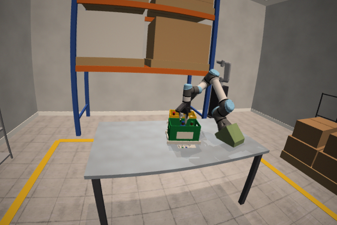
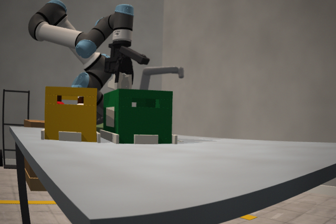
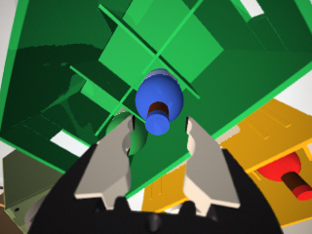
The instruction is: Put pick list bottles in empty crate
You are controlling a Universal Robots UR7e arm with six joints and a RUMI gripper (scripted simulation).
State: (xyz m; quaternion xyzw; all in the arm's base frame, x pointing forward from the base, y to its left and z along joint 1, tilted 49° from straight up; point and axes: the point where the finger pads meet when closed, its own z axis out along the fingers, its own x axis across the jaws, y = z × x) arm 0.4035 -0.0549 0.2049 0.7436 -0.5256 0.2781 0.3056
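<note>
The green crate holds a blue-labelled bottle and a green-labelled bottle, each standing in a compartment. My gripper is open just above the crate, its fingers on either side of the blue bottle's cap, with gaps on both sides. The yellow crate behind holds a red-labelled bottle and a white-labelled one. The pick list shows green and blue marks; its counts are too small to read.
Low pale brackets stand around the crates' bases on the grey table. The green crate's walls and dividers rise close around the bottles. An olive wedge-shaped block sits at the arm's base.
</note>
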